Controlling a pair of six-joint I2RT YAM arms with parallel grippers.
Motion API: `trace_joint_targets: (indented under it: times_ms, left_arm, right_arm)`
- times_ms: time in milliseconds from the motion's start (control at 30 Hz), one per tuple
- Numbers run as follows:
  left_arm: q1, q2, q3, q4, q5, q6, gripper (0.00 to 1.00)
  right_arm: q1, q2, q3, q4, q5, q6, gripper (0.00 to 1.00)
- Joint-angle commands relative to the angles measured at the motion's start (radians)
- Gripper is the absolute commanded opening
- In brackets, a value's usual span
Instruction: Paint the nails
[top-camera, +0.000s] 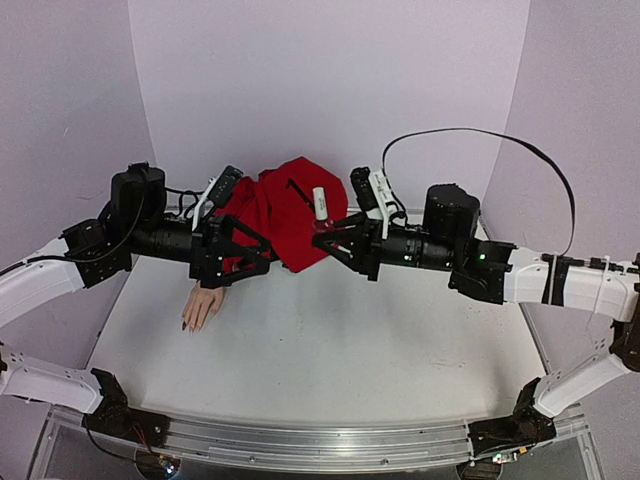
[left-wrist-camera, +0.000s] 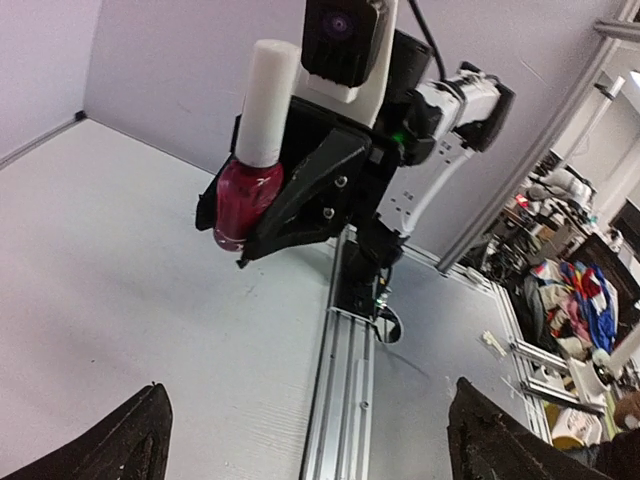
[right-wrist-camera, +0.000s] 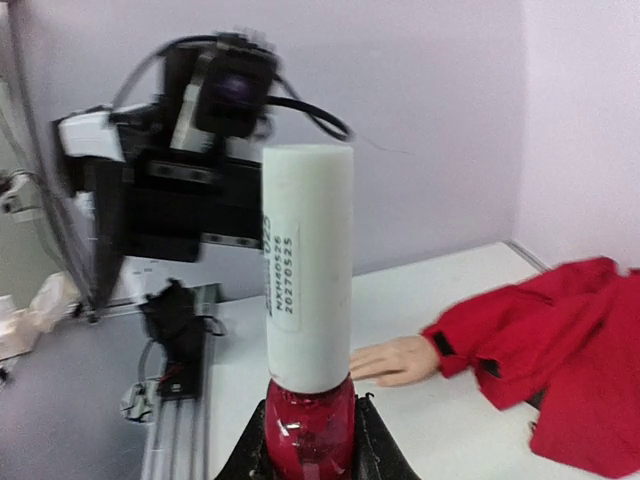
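My right gripper (top-camera: 328, 238) (right-wrist-camera: 310, 425) is shut on the pink-red polish bottle (right-wrist-camera: 310, 440) (left-wrist-camera: 246, 195), holding it upright above the table. The bottle's white cap (right-wrist-camera: 308, 270) (top-camera: 320, 204) is on. My left gripper (top-camera: 262, 248) (left-wrist-camera: 308, 400) faces the bottle from the left, apart from it. Its fingers (left-wrist-camera: 130, 440) stand wide open with nothing between them. The beige mannequin hand (top-camera: 203, 305) (right-wrist-camera: 395, 360) lies flat on the table below the left arm. A red jacket sleeve (right-wrist-camera: 540, 340) covers its wrist. The nails (top-camera: 187, 324) show only as small dark tips.
The red jacket (top-camera: 285, 215) is bunched at the back of the table between the two arms. An aluminium rail (top-camera: 300, 440) runs along the near edge. Purple walls (top-camera: 320, 80) close the back and sides.
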Motion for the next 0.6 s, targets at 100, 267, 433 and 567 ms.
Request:
trace_joint_targets:
  times_ms: [100, 267, 433, 567]
  left_arm:
    - [-0.044, 0.023, 0.103, 0.021, -0.413, -0.192, 0.89]
    - [-0.063, 0.066, 0.122, 0.1, -0.54, -0.259, 0.87]
    - [-0.071, 0.124, 0.138, 0.173, -0.58, -0.285, 0.79]
    - [-0.085, 0.174, 0.151, 0.225, -0.571, -0.295, 0.71]
  right_arm:
    - [0.094, 0.071, 0.037, 0.022, 0.802, -0.054, 0.0]
    - [0.155, 0.135, 0.086, 0.039, 0.915, -0.078, 0.0]
    - [0.19, 0.166, 0.112, 0.039, 0.926, -0.079, 0.0]
    - [0.208, 0.184, 0.13, 0.034, 0.933, -0.079, 0.0]
